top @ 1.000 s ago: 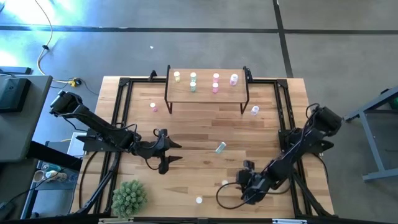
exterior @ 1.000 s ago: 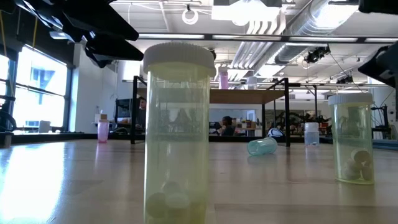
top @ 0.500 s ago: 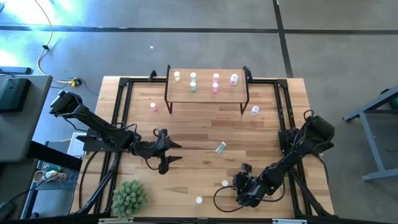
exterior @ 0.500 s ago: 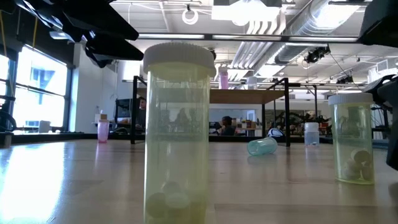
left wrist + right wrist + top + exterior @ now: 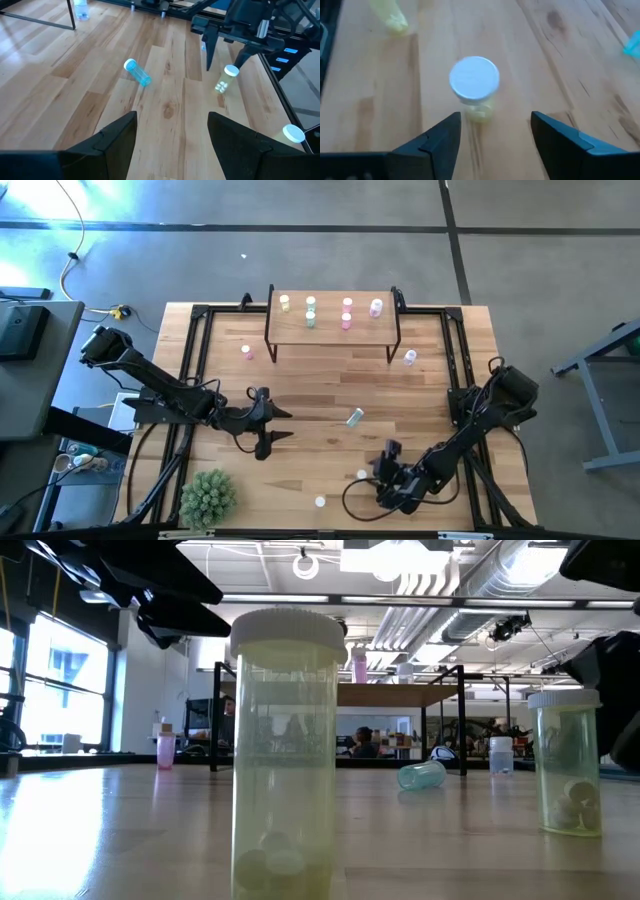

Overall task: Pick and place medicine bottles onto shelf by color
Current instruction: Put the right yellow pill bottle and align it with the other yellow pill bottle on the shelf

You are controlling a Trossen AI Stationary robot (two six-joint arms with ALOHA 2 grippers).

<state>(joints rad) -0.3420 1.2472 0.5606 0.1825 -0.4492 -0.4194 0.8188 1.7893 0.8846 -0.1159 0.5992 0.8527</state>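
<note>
Pills in yellow bottle (image 5: 285, 750), low and left wrist views

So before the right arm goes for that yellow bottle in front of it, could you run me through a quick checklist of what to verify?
1. Right gripper open: ok, fingers stand apart in its wrist view.
2. Target upright: ok, the yellow bottle stands on its base, white cap up.
3. Alignment: ok, roughly; the bottle sits ahead of the gap between the fingers, not yet between them.
4. Nearby clutter: ok; the second yellow bottle and the lying turquoise bottle are apart from the target.
5. Left gripper out of the way: ok, open and parked over the table's left-middle.
6. Room on the shelf next to the yellow bottle already there: cannot tell.
</note>
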